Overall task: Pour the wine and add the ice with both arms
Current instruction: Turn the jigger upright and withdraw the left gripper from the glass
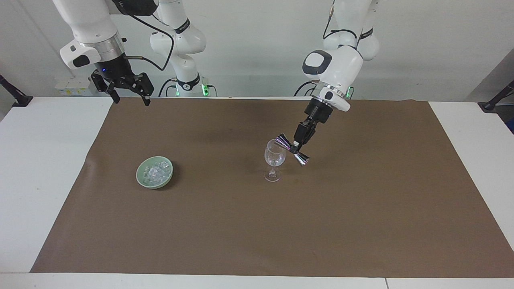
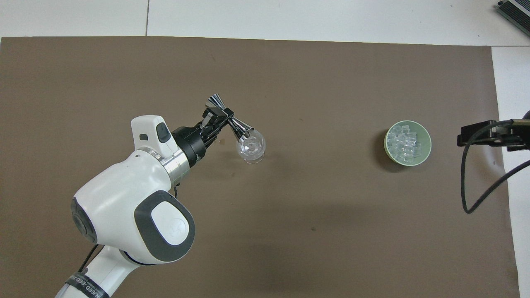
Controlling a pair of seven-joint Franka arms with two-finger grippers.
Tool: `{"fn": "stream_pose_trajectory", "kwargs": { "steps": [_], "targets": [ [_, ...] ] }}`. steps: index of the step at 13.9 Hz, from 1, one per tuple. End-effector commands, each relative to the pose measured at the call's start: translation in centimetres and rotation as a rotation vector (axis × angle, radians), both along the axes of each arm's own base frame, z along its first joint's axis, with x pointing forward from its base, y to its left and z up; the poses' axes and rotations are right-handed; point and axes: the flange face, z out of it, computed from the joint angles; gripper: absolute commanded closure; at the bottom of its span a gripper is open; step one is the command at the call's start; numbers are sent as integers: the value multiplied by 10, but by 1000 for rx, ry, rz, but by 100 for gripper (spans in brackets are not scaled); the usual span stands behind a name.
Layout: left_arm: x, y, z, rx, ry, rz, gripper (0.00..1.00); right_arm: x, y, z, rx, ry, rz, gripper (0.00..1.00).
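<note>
Mid-frame, my left gripper [image 1: 296, 147] is clamped on the jigger [image 1: 292, 149], tipped over the wine glass [image 1: 274, 159]. Ice [image 1: 155, 171] sits untouched in the bowl [image 1: 141, 179], lower left; right gripper [image 1: 127, 93] waits wide open, upper left.

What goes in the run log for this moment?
left pincer: shut on jigger, tipped over wine glass | right pincer: open, waiting | ice: in green bowl
</note>
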Motion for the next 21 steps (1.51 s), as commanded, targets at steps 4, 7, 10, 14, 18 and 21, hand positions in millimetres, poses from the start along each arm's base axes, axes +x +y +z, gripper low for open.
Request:
{"fn": "stream_pose_trajectory", "kwargs": {
  "steps": [4,7,10,14,18,21],
  "targets": [
    [4,-9,5,83,-79,-47,100,-6,-1,1,17,-4,22,0],
    [5,-12,7,122,-113,-72,100,-6,-1,1,17,-4,22,0],
    [6,-14,11,174,-158,-112,100,-6,-1,1,17,-4,22,0],
    [6,-18,14,218,-193,-152,100,-6,-1,1,17,-4,22,0],
    [4,-24,19,273,-243,-200,100,-6,-1,1,17,-4,22,0],
    [4,-24,22,290,-276,-203,100,-6,-1,1,17,-4,22,0]
  ]
}}
